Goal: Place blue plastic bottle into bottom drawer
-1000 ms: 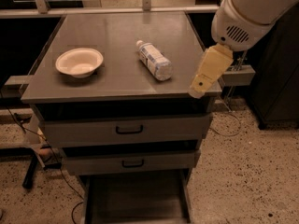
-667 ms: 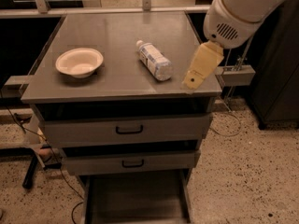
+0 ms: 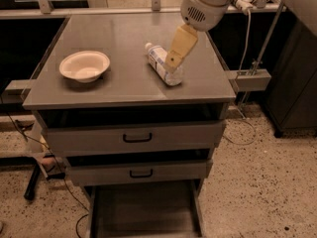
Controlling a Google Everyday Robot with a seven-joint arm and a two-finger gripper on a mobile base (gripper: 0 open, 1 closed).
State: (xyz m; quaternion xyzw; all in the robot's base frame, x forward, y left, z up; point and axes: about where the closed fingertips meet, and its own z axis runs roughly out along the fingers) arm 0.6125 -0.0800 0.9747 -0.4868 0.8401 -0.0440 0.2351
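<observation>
The gripper has been brought in from the right edge of the cabinet top and is now seen directly over the plastic bottle, overlapping its right side in the camera view. Contact cannot be confirmed, and whether the gripper is spread or closed cannot be told from this angle. The bottle has not been moved. It is lying on its side on the cabinet top, right of centre, white cap toward the back, well apart from the white bowl at the left. The bottom drawer is pulled out and nothing is seen in it. The two upper drawers are only partly out. The approach is judged nearly done and the grasp not yet made. Next, a descent and a closing around the bottle's body would be needed, then a carry down to the drawer. A crinkly, rounded body may be rolled or squeezed aside if it is caught off-centre.
</observation>
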